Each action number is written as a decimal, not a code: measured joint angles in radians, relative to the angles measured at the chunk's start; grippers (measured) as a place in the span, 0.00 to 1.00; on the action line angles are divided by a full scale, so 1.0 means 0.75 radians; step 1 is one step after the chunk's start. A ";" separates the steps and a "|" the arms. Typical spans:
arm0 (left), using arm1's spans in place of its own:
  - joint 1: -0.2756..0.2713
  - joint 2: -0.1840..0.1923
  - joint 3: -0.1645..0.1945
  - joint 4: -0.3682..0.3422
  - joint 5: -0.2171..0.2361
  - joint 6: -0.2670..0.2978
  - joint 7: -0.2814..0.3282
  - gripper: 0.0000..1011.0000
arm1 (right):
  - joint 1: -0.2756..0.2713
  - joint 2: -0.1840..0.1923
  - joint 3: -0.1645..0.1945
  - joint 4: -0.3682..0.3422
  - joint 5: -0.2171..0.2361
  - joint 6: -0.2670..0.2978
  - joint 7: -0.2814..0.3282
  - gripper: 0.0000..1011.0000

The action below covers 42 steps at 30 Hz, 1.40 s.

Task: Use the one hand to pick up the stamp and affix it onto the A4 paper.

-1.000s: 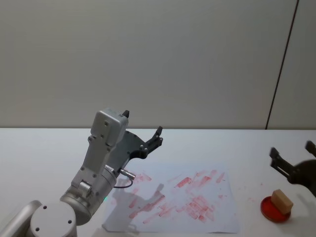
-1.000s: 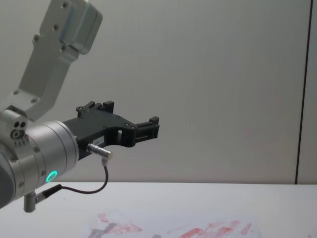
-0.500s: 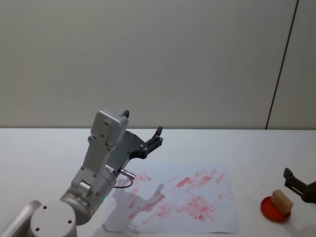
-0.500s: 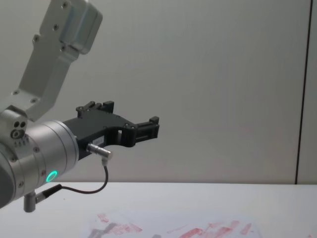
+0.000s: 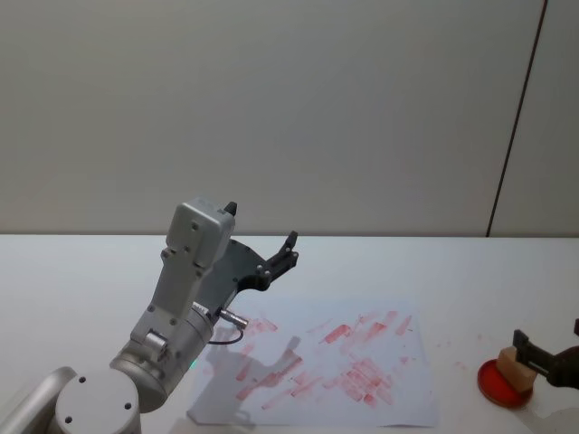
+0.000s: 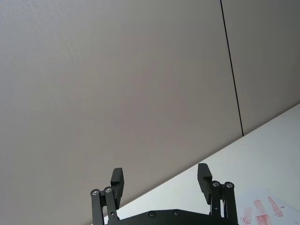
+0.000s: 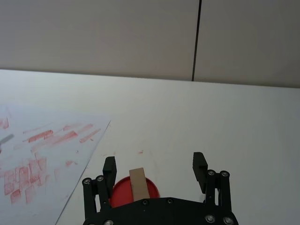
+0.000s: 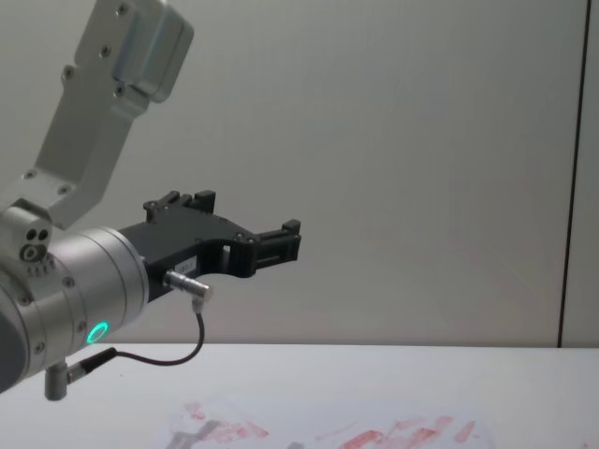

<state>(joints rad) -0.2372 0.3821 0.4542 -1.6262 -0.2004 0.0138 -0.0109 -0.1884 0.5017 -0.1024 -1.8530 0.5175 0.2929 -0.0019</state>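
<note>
Now, the white table (image 5: 72, 271) spreads broad, and on it the paper (image 5: 317, 362), streaked with red, lies flat, well off to the left of the fingers (image 7: 109, 165) of the right gripper (image 7: 154, 163). The left gripper (image 6: 160, 174) hangs idle, raised above the table near the paper's far left corner, its fingers spread wide on nothing. Over on the right, the right gripper sits low, fingers wide apart too, straddling the red pad (image 7: 151, 190). And there's the stamp (image 7: 137, 180), standing on that pad between the fingers, just beside the one nearer the paper, not gripped.
</note>
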 joint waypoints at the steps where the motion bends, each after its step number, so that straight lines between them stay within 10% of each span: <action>1: 0.000 0.000 0.000 0.000 0.000 0.000 0.000 0.99 | 0.005 -0.001 -0.003 0.006 -0.005 0.015 0.007 0.99; 42: 0.000 0.000 0.000 0.000 0.000 0.000 0.000 0.99 | 0.155 -0.071 -0.076 0.169 -0.161 0.199 0.160 0.99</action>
<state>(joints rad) -0.2372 0.3821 0.4542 -1.6262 -0.2004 0.0139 -0.0109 -0.0723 0.4482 -0.1592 -1.7260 0.3970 0.4420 0.1180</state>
